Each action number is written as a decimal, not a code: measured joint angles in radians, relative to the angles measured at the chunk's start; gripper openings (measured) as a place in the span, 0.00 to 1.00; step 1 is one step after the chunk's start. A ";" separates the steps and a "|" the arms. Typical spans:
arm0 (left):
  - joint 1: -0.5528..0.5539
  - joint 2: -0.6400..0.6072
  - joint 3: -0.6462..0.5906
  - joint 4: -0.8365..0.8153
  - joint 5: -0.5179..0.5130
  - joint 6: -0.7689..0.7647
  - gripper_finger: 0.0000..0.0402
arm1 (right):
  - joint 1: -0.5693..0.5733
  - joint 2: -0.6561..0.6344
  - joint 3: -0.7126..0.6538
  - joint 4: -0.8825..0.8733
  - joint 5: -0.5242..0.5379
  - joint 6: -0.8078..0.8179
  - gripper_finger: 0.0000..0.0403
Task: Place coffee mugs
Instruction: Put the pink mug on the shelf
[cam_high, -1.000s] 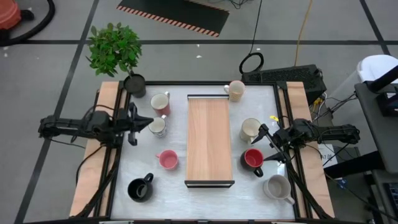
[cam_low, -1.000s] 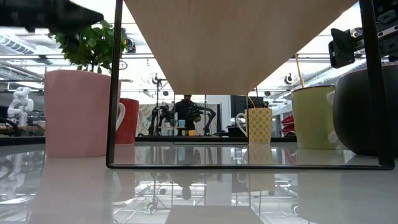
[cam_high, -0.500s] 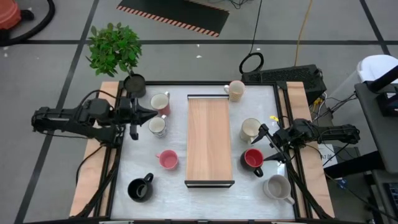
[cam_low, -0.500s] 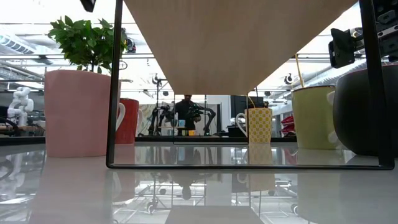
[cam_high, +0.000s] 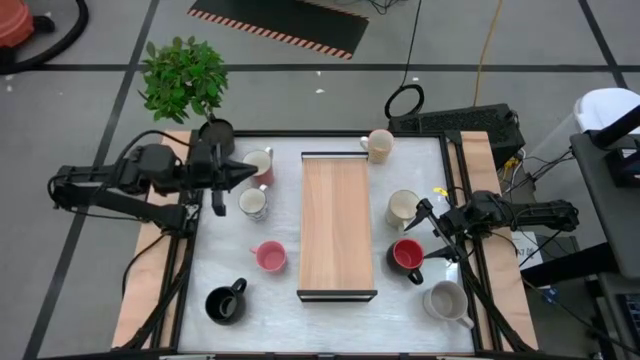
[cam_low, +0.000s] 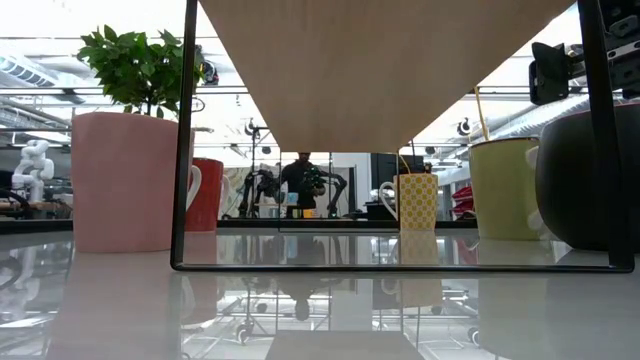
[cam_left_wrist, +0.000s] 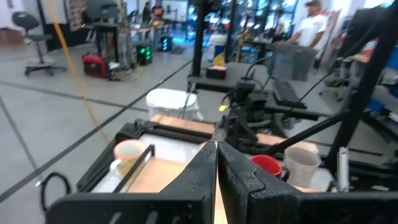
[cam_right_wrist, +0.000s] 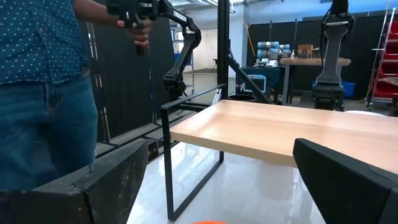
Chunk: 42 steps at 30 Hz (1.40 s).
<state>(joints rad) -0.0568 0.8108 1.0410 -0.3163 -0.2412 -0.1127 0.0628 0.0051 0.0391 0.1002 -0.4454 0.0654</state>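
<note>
Barely begun, by the look of it: wooden shelf (cam_high: 338, 226) bare, mugs scattered on the table (cam_high: 300, 320) both sides of it, left gripper (cam_high: 240, 173) pinched shut and empty above two cream mugs (cam_high: 256, 165), right gripper (cam_high: 428, 232) spread wide beside red mug (cam_high: 405, 255), holding nothing.

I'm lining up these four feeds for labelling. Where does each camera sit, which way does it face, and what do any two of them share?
High view: above the table, looking straight down on the mugs and wooden shelf; both arms show.
Low view: at tabletop height, looking level under the shelf; the pink mug is close.
Left wrist view: on the left arm, looking past the shut left claw across the table to the right arm.
Right wrist view: on the right arm, looking between the open right claw at the shelf and a person.
Shared: all show the shelf.
</note>
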 joint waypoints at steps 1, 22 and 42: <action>0.006 0.009 0.006 -0.006 -0.001 -0.005 0.05 | 0.000 0.000 0.000 0.000 0.003 0.000 0.97; 0.036 0.198 0.163 -0.261 -0.003 -0.182 0.05 | 0.000 0.000 0.000 0.227 0.079 0.341 0.97; 0.036 0.197 0.163 -0.268 -0.003 -0.190 0.05 | 0.000 0.146 0.188 0.226 0.239 0.333 0.97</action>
<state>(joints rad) -0.0208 1.0080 1.2043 -0.5843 -0.2443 -0.3027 0.0628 0.1512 0.2275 0.3261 -0.2062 0.3987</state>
